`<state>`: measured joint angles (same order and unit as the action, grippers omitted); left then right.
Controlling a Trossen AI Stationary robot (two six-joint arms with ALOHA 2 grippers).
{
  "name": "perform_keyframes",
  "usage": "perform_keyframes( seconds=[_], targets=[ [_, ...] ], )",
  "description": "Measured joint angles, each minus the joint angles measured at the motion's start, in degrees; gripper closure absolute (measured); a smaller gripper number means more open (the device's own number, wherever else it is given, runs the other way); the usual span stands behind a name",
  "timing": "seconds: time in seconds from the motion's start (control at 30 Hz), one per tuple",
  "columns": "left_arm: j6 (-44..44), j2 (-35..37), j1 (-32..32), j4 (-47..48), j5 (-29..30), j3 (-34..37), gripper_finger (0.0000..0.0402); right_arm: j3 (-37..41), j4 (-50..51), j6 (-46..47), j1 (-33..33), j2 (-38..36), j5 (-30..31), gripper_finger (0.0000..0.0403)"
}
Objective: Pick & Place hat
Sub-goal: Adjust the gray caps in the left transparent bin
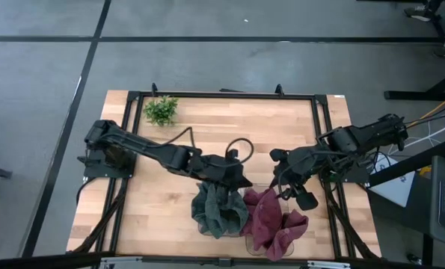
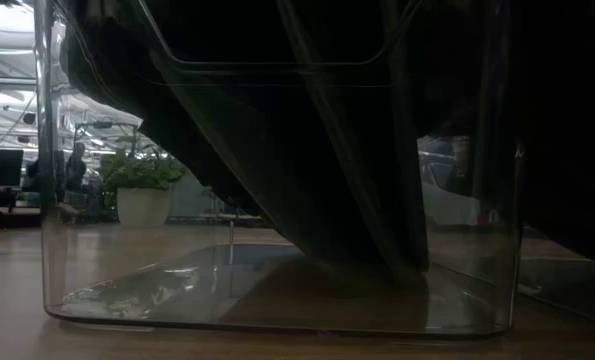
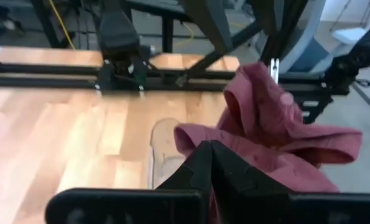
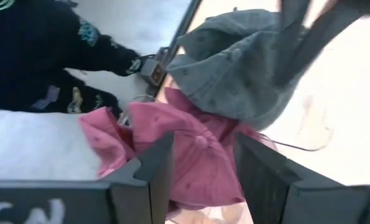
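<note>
The left gripper [image 1: 221,181] is shut and empty, the grey hat [image 1: 218,211] already in the clear bin [image 2: 277,300] at the table's [image 1: 162,194] near edge; the red hat [image 1: 274,224] lies there, and the right gripper [image 1: 297,196] waits open.

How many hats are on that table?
2. A grey-green hat rests in the clear bin near the table's front edge; a maroon hat lies just right of it, touching it. Others may be hidden underneath.

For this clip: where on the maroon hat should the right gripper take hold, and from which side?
Grip the raised fold of the maroon hat nearest the right gripper, coming from above on the right side. The cloth bunches upward there, and the grey hat, under the left gripper, crowds its left side.
</note>
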<state>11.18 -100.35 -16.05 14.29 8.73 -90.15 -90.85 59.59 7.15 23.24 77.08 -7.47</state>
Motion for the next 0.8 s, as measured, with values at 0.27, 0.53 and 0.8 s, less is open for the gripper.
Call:
perform_keyframes(
  seconds=[0.27,0.53,0.8],
  targets=[
    [4.2,-1.5,0.1,2.7,-5.4,0.0,0.0399,0.0,4.0,2.4,0.0,0.0,10.8,0.0292],
    [13.0,-4.6,0.9,7.0,-18.0,0.0,0.0399,0.0,4.3,0.2,0.0,0.0,10.9,0.0388],
    [17.1,-6.5,0.9,12.8,-20.2,0.0,0.04,0.0,4.1,-0.1,0.0,0.0,10.9,0.0385]
  ],
)
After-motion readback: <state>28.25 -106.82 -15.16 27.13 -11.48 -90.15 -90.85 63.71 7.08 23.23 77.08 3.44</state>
